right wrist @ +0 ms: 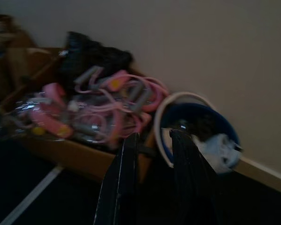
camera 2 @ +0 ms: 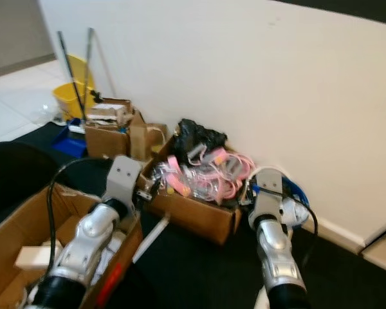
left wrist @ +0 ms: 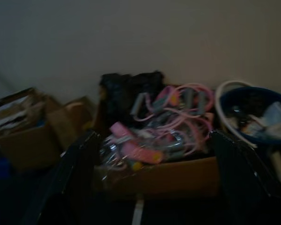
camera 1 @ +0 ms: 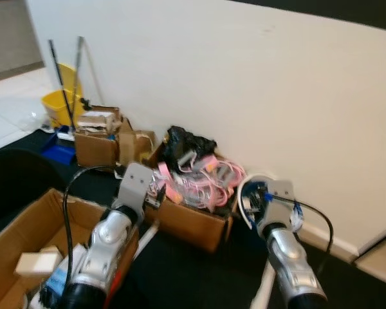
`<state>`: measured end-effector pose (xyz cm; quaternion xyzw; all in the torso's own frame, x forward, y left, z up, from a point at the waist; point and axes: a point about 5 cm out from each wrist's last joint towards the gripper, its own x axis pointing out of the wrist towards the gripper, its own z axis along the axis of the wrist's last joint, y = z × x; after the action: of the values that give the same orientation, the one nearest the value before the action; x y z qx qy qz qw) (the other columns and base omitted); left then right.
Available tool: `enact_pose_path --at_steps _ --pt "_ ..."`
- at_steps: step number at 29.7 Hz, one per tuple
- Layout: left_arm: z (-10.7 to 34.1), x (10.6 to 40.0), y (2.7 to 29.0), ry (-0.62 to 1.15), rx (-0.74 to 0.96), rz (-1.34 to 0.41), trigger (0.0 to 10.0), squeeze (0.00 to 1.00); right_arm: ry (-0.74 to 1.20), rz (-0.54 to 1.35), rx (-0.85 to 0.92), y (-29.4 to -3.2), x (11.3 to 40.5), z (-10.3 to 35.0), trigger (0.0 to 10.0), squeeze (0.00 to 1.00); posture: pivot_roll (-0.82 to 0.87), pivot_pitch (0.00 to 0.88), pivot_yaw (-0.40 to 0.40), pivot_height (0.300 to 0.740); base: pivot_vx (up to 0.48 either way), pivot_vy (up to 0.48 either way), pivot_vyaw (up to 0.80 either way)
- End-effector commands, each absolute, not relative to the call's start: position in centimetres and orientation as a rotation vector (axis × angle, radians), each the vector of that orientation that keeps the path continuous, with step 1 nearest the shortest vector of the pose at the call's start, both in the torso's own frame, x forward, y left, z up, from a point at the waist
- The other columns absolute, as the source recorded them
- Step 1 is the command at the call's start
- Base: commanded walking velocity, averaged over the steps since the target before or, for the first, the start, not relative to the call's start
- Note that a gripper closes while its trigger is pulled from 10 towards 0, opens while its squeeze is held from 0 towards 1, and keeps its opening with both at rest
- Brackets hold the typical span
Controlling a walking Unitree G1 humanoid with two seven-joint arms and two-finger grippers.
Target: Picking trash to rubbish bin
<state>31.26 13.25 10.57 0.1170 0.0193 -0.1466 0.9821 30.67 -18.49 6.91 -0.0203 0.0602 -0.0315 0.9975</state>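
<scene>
**Both grippers raised toward the box and bin by the wall**

Left wrist view shows the left gripper (left wrist: pixel 152 187) with its fingers spread wide, facing a cardboard box (left wrist: pixel 164 176) of pink cables. The right gripper (right wrist: pixel 154 180) has a narrow gap between its fingers and holds nothing. The blue rubbish bin (right wrist: pixel 201 133), with crumpled trash inside, stands against the white wall (camera 1: pixel 257 77), just beside the box.

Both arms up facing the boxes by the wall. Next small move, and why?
Probably ease the right gripper forward toward the blue bin. Its fingers stand just short of the rim with a narrow gap and nothing visible between them. The left gripper, fingers wide, faces the box of pink cords.
</scene>
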Motion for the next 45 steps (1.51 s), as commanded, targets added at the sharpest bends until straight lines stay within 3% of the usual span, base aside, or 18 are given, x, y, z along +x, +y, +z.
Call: enact_pose_path --at_steps 1,45 --pt "10.3 31.1 12.8 0.053 0.232 -0.319 10.0 0.00 0.122 -0.092 -0.038 -19.0 30.6 7.1 10.0 0.00 -0.09 0.020 -0.044 0.740 0.000 0.000 -0.80" --pt "9.7 31.2 12.1 0.064 0.212 -0.319 10.0 0.00 0.158 -0.084 -0.041 -18.5 30.0 6.5 10.0 0.00 -0.08 0.025 -0.047 0.740 0.000 0.000 -0.80"
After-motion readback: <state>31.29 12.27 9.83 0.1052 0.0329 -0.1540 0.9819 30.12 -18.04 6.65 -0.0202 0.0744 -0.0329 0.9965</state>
